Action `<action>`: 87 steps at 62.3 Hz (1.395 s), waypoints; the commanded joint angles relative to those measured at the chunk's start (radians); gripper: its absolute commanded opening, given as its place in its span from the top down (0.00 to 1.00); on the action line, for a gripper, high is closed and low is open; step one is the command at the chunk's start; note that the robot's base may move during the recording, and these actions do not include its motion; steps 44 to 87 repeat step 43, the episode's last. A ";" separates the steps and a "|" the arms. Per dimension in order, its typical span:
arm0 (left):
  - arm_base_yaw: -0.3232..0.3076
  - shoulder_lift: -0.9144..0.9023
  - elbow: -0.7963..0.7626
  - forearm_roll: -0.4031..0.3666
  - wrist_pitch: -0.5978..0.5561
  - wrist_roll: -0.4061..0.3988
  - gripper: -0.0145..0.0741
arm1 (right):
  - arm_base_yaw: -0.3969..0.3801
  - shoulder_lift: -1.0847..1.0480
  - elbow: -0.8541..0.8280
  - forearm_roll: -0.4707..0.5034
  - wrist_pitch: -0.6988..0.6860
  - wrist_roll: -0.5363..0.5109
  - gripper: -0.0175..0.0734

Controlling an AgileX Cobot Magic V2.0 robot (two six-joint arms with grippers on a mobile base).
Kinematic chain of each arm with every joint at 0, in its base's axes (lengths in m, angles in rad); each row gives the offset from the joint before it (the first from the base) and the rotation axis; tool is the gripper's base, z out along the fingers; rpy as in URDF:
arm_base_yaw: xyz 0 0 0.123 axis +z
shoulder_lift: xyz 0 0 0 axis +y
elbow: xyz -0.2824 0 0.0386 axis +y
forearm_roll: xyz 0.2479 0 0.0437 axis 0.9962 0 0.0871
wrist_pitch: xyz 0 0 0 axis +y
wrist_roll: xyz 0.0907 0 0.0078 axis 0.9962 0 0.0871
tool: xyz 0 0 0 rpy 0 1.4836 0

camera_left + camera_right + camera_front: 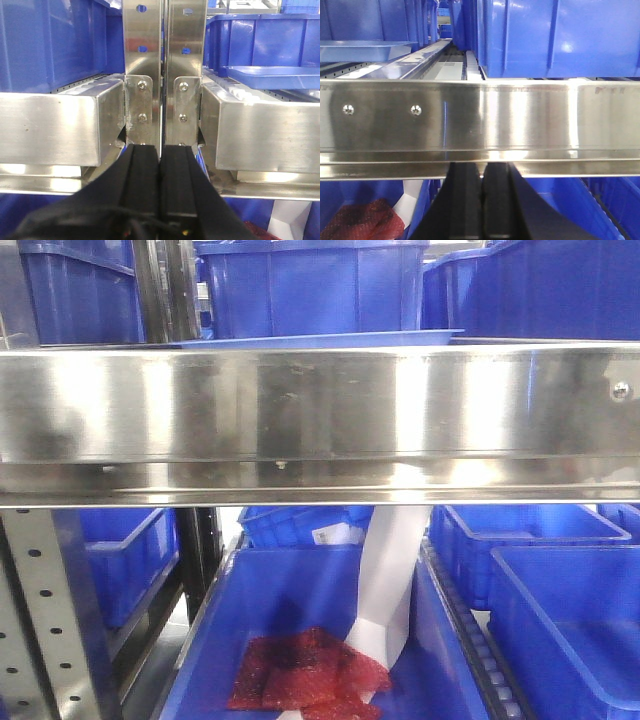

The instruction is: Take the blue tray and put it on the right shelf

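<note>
Blue tray [272, 76]: lies flat on the right shelf [320, 420], behind its front rail. Likely light, stiff, glossy and slippery; best taken by the flared rim. Left fingers [161, 170] pressed together, empty. Right fingers [482, 200] likewise. Deep blue bins [310, 285] behind.

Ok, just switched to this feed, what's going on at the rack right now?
The blue tray already sits on the steel right shelf, in front of deep blue bins. Neither arm holds anything: the left claw and the right claw both look shut and empty, low at the shelf's front rail.
</note>
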 commanded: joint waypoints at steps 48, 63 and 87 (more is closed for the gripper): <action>0.000 -0.013 0.029 -0.007 -0.084 0.001 0.89 | -0.006 -0.019 -0.023 0.004 -0.095 -0.012 0.75; 0.000 -0.013 0.029 -0.007 -0.084 0.001 0.89 | -0.006 -0.019 -0.023 0.004 -0.095 -0.012 0.75; 0.000 -0.013 0.029 -0.007 -0.084 0.001 0.89 | -0.006 -0.019 -0.023 0.004 -0.095 -0.012 0.75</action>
